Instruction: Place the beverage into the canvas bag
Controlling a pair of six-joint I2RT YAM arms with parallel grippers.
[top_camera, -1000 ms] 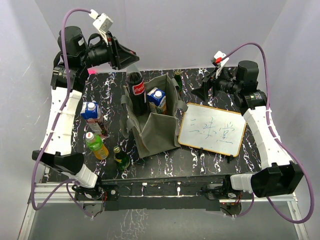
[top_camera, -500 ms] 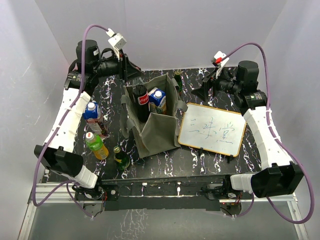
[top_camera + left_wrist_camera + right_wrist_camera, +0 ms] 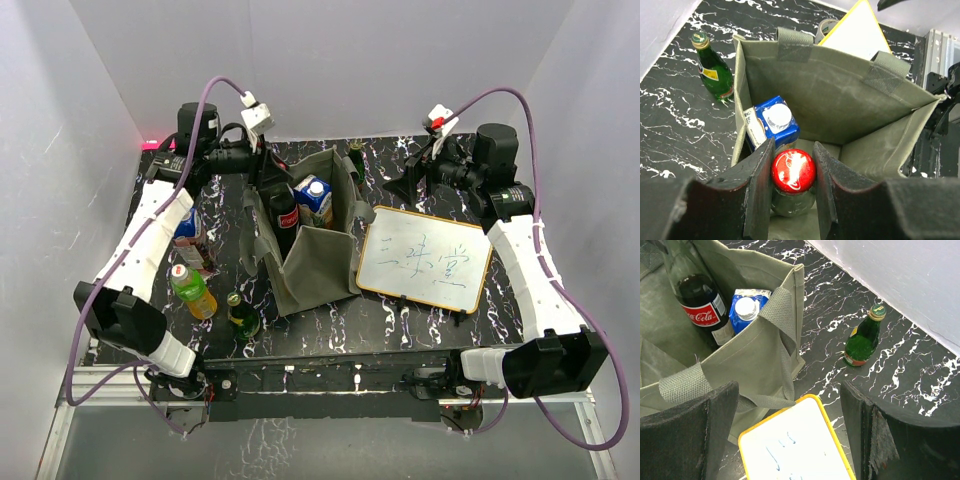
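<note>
The left gripper (image 3: 793, 167) is clamped on the red cap of a Coca-Cola bottle (image 3: 699, 305). The bottle stands upright inside the olive-grey canvas bag (image 3: 322, 262), just beside a blue carton (image 3: 315, 197) with a white cap. The right gripper (image 3: 790, 437) hangs wide open and empty over the far corner of a yellow-framed whiteboard (image 3: 425, 258) lying beside the bag. Around them on the black, white-veined marble table (image 3: 420, 322) stand a green glass bottle (image 3: 862, 337) behind the bag and, to its left, a second carton (image 3: 186, 228), a yellow-green drink bottle (image 3: 192, 290) and a small green bottle (image 3: 240, 315), all enclosed by plain white walls (image 3: 400, 60).
</note>
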